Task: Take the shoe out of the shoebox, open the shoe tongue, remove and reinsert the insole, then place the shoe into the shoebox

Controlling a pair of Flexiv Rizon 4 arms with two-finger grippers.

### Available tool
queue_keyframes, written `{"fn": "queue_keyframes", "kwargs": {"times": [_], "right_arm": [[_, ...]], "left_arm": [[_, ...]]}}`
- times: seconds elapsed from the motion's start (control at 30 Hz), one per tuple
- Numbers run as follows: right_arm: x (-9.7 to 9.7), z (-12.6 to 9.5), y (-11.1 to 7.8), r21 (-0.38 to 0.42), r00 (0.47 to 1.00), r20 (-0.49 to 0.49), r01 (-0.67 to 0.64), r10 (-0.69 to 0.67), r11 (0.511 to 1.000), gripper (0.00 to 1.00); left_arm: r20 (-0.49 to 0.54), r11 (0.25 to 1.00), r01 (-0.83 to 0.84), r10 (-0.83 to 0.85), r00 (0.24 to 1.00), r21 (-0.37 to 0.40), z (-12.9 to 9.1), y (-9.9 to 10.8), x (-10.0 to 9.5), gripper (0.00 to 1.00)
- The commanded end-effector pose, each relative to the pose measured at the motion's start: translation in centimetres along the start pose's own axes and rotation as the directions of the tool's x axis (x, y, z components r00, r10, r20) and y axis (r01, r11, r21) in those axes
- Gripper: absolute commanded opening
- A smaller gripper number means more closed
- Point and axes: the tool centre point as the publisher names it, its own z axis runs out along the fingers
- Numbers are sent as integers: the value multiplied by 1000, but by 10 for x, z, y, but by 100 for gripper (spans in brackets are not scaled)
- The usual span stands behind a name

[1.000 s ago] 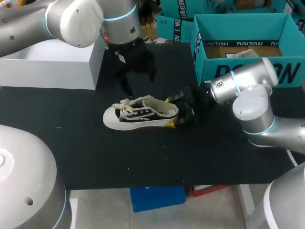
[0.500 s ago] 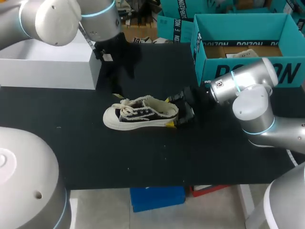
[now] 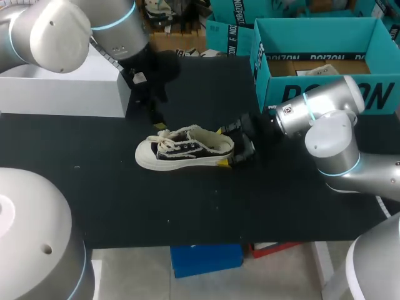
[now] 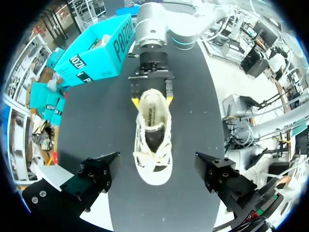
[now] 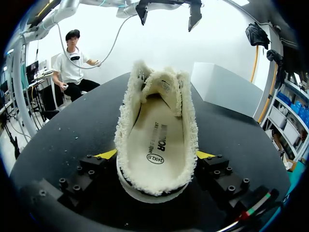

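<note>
One black-and-cream canvas low-top shoe [image 3: 184, 150] mid-table, heel pinched by right gripper [image 5: 154, 169]; left gripper [image 4: 159, 178] wide apart, empty, toward far edge; heel-only hold may let toe twist or sag.

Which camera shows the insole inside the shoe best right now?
Right wrist view: it looks straight into the shoe from the heel, insole laid bare. Left wrist view shows only its heel part from above; head view shows the shoe side-on, insole hidden.

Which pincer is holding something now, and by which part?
The right pincer holds the shoe by its heel; the left pincer holds nothing.
</note>
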Motion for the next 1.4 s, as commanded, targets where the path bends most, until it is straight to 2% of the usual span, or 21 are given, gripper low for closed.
{"fn": "queue_keyframes", "kwargs": {"times": [0.03, 0.07, 0.23, 0.37, 0.47, 0.6, 0.7, 0.9, 1.23, 1.3, 1.33, 1.37, 1.4], "right_arm": [[-2, 7, -2, 2, 1000, 0, -1, 1, 1000, 0], [-2, 7, -2, 2, 1000, 0, -1, 1, 1000, 0], [-2, 7, -2, 2, 1000, 0, -1, 1, 1000, 0], [-2, 7, -2, 2, 1000, 0, -1, 1, 1000, 0], [-2, 7, -2, 2, 1000, 0, -1, 1, 1000, 0], [-2, 7, -2, 2, 1000, 0, -1, 1, 1000, 0], [-2, 7, -2, 2, 1000, 0, -1, 1, 1000, 0], [-2, 7, -2, 2, 1000, 0, -1, 1, 1000, 0], [-2, 7, -2, 2, 1000, 0, -1, 1, 1000, 0], [-2, 7, -2, 2, 1000, 0, -1, 1, 1000, 0], [-2, 7, -2, 2, 1000, 0, -1, 1, 1000, 0], [-2, 7, -2, 2, 1000, 0, -1, 1, 1000, 0], [-2, 7, -2, 2, 1000, 0, -1, 1, 1000, 0]], "left_arm": [[6, 999, 23, -23, 1000, 26, 2, 2, 2, 100], [2, 997, 67, -68, 998, 48, 4, 2, 5, 100], [-34, 971, 228, -226, 973, 65, 22, -2, 16, 100], [-121, 868, 486, -474, 872, 102, 27, -5, 18, 100], [-85, 800, 595, -590, 803, 78, 28, -9, 15, 100], [-118, 730, 676, -666, 737, 104, 28, -16, 15, 100], [-143, 694, 713, -699, 701, 106, 30, -19, 15, 100], [-120, 645, 760, -750, 650, 80, 33, -24, 17, 100], [-138, 650, 758, -747, 651, 57, 33, -32, 21, 100], [-171, 666, 744, -728, 664, 56, 32, -35, 22, 100], [-181, 673, 737, -717, 673, 70, 32, -37, 23, 100], [-179, 691, 713, -692, 700, 115, 29, -40, 23, 100], [-179, 691, 713, -692, 700, 115, 29, -40, 23, 100]]}}
